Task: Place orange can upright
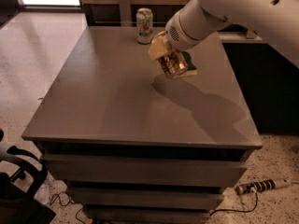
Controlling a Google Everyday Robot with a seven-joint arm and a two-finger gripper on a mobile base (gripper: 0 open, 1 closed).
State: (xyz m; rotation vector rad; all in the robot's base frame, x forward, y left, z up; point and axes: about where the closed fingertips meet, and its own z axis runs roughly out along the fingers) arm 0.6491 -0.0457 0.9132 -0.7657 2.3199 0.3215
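Note:
The orange can is in my gripper, tilted on its side with a shiny silver end facing down and forward. It hangs clear above the grey table, over the right middle part. The gripper's cream fingers are shut on the can's sides. My white arm reaches in from the upper right. The can's shadow lies on the table just below and right of it.
A paler white-and-green can stands upright at the table's far edge. A green-and-yellow sponge lies just behind the held can. A power strip lies on the floor at right, and black chair parts sit at lower left.

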